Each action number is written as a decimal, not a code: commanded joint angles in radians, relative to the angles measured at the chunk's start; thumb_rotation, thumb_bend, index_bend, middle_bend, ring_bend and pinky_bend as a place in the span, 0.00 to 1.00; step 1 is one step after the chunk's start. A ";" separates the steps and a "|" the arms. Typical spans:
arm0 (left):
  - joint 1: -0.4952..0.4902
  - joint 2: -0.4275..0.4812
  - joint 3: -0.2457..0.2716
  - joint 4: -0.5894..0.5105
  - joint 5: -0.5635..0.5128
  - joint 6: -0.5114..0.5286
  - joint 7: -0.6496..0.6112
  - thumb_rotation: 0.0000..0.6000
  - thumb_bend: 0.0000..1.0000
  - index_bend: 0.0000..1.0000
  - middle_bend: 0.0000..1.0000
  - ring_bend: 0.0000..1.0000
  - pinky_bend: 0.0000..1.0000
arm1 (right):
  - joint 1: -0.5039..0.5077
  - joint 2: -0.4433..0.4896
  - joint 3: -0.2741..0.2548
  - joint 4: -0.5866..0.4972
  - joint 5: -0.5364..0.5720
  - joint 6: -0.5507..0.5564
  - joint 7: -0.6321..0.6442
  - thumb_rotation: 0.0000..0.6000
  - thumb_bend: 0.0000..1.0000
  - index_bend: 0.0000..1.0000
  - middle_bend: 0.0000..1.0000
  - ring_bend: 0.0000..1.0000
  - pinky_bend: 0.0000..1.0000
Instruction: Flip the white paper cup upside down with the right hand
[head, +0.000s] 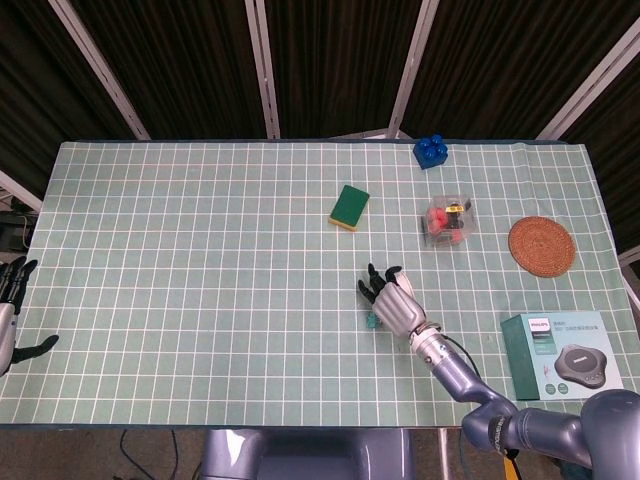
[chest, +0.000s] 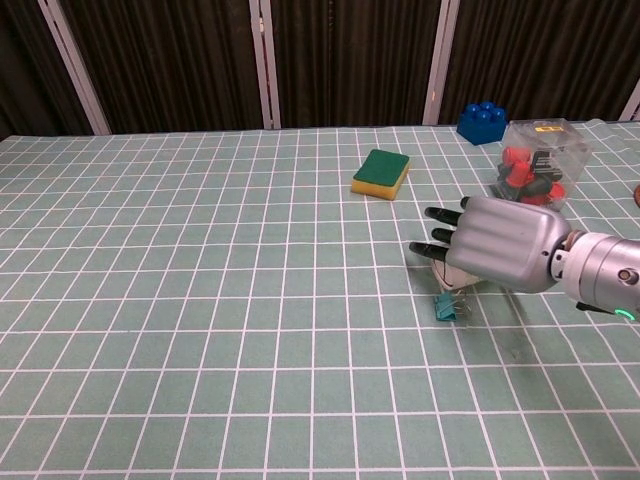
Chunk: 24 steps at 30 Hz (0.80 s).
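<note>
The white paper cup (chest: 449, 277) lies on its side on the checked cloth, mostly hidden under my right hand (chest: 492, 244); only a pale sliver shows below the palm. In the head view a bit of the cup (head: 396, 272) peeks out beyond the right hand (head: 394, 302). The hand lies over the cup with its fingers partly curled and pointing left. Its thumb is hidden, so no grip shows. My left hand (head: 12, 308) hangs off the table's left edge, fingers apart and holding nothing.
A teal binder clip (chest: 447, 306) lies just in front of the cup. A green sponge (chest: 381, 173), a blue brick (chest: 482, 121) and a clear box of red parts (chest: 535, 160) sit farther back. A woven coaster (head: 541, 245) and a boxed device (head: 560, 355) are at the right.
</note>
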<state>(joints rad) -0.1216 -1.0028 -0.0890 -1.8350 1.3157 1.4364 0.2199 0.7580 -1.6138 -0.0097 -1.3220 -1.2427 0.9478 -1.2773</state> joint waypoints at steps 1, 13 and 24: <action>0.000 0.000 0.000 0.000 0.000 0.000 0.000 1.00 0.00 0.00 0.00 0.00 0.00 | 0.003 -0.007 -0.011 0.018 -0.040 0.008 0.039 1.00 0.32 0.13 0.34 0.17 0.53; 0.000 0.004 0.001 -0.003 0.001 -0.001 -0.007 1.00 0.00 0.00 0.00 0.00 0.00 | 0.009 0.001 -0.015 0.073 -0.247 0.111 0.362 1.00 0.38 0.21 0.43 0.26 0.61; 0.002 0.018 0.011 -0.019 0.024 -0.006 -0.035 1.00 0.00 0.00 0.00 0.00 0.00 | -0.058 0.113 0.100 -0.210 -0.140 0.146 1.038 1.00 0.37 0.21 0.43 0.24 0.55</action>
<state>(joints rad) -0.1200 -0.9862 -0.0791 -1.8526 1.3378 1.4303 0.1865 0.7366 -1.5530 0.0361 -1.4018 -1.4508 1.0938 -0.4921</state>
